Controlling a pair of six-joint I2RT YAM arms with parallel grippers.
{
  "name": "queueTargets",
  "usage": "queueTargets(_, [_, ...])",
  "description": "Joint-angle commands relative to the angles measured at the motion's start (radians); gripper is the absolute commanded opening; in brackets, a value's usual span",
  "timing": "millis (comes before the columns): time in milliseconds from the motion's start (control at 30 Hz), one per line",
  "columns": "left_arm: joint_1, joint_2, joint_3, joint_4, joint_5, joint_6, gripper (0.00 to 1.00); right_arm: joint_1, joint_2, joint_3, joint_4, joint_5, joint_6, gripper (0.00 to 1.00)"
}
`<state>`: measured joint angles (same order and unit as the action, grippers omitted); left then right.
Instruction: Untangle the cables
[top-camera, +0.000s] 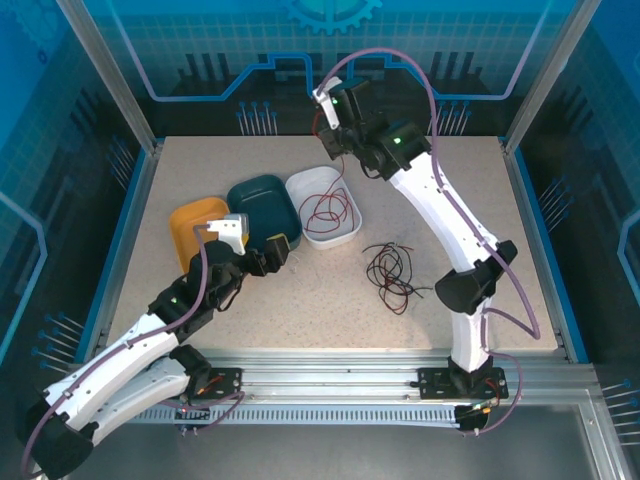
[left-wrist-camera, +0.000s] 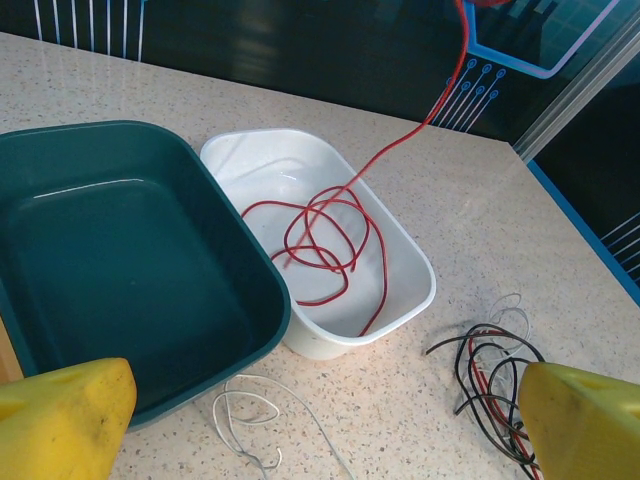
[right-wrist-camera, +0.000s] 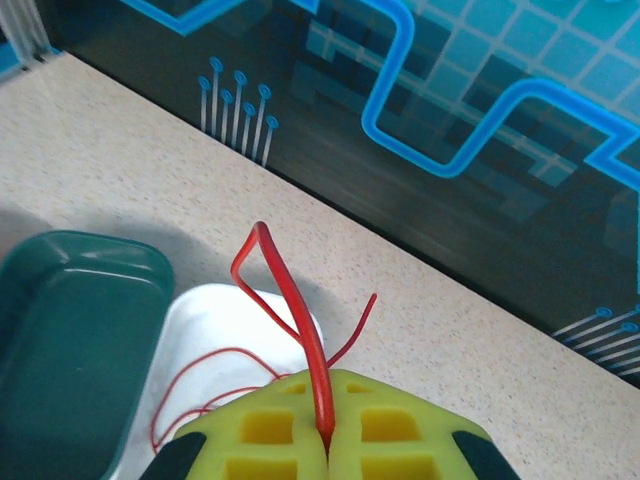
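Red cable (right-wrist-camera: 316, 390), thin, kinked, pinched in my right gripper (right-wrist-camera: 325, 440). Left gripper (left-wrist-camera: 320, 420) agape, empty; glossy tub (left-wrist-camera: 405, 265) at its 12 o'clock.

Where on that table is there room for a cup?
The speckled table is bare in its far left corner, behind the orange plastic tub, and far right corner, beyond the right arm. Crowded middle: the teal tub, the white tub holding a red cable, and the tangle of black and red cables.

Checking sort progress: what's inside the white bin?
Loose loops of the red cable lie in the white bin; one strand rises out to the right gripper, shut on it. No other cable shows inside. The teal bin hides its left edge.
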<state>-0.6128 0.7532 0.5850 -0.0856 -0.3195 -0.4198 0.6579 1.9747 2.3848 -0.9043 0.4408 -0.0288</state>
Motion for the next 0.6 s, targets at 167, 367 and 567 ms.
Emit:
queueTargets(167, [0.002,-0.008,-0.020,-0.016,-0.015,-0.004,0.99,-0.048,0.066,0.036,0.008,0.070,-0.017,0.00])
queueTargets(367, [0.003,0.001,-0.021,-0.013,-0.005,-0.005,0.99,-0.061,0.139,0.039,0.013,0.047,0.010,0.00])
queueTargets(567, [0.005,0.014,-0.020,-0.005,0.005,-0.009,0.99,-0.056,0.213,0.049,0.066,-0.080,0.067,0.00])
